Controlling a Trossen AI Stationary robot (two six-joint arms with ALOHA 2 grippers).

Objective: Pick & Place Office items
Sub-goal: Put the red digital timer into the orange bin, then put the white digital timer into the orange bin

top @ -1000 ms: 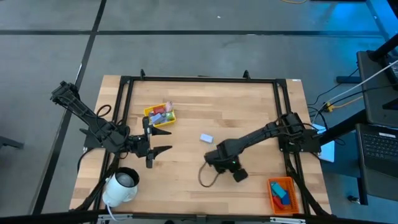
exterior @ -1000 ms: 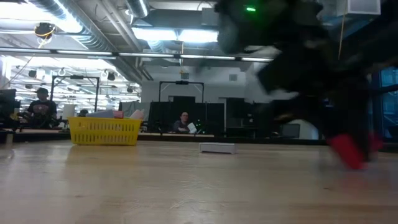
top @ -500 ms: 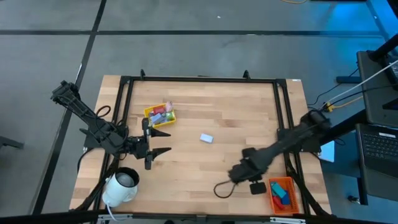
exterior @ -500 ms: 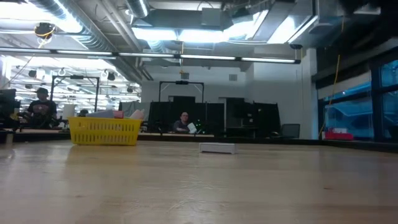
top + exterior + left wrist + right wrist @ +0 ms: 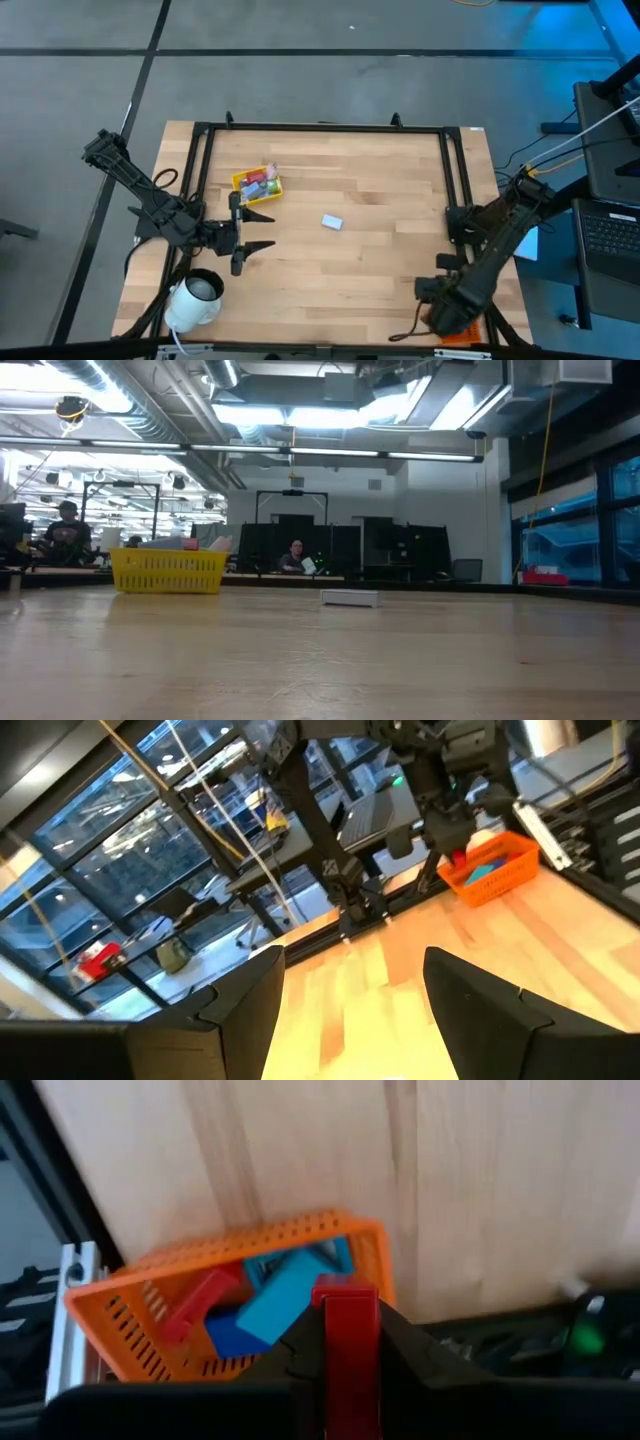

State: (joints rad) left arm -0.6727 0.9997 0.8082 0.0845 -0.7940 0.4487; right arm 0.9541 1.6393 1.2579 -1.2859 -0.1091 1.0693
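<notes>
**Red piece carried over the orange tray**

Right tool (image 5: 350, 1342) pinching a red office item (image 5: 349, 1330), poised above the orange tray (image 5: 150, 1275) at the table's (image 5: 380, 190) near right corner, presumably for release among red and blue pieces already inside. One pale item (image 5: 332, 222) lying mid-table. Left tool (image 5: 262, 229) spread wide beside the yellow tray (image 5: 241, 181), waiting.

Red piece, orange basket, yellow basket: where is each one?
red piece (image 5: 350, 1350): right wrist view, its flat face between the fingers.
orange basket (image 5: 300, 1235): right wrist view, its far rim.
yellow basket (image 5: 168, 572): low view, its front wall.
</notes>
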